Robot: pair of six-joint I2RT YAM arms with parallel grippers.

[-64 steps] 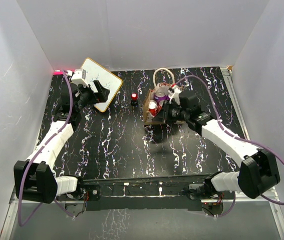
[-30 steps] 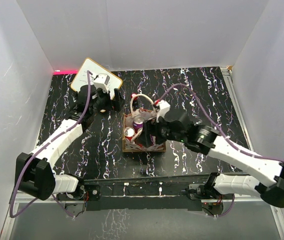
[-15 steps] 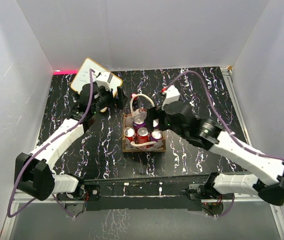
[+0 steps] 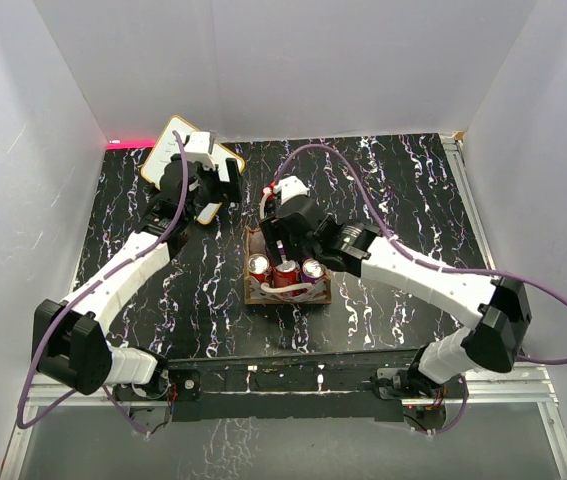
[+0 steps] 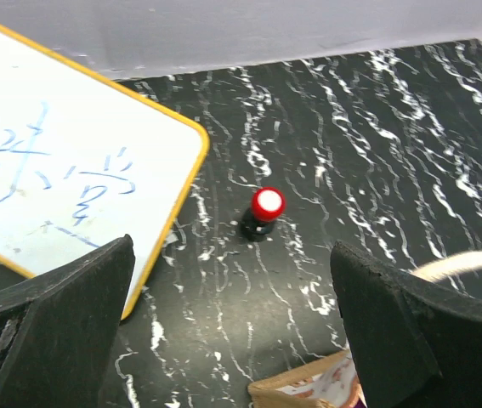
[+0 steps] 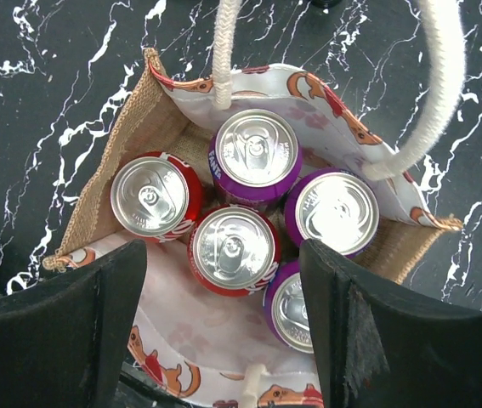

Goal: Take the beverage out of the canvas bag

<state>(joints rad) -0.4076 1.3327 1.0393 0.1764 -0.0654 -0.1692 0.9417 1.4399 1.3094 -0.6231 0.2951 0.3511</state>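
Marbled table (image 4: 413,190); right gripper (image 6: 221,255) jaws wide over canvas bag (image 6: 121,144), cans (image 6: 255,157) packed, rope handle (image 6: 440,85) crossing; left gripper (image 5: 232,251) wide near whiteboard (image 5: 53,178).

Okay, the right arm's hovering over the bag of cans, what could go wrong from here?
1. The cans sit packed against each other in the canvas bag, so the open right pincer may find no gap for its fingers and jam onto a neighbour.
2. The rope handle arches beside one finger and could snag, dragging the bag up.
3. The left pincer is near the whiteboard, not holding the bag, so it may lift with a can.
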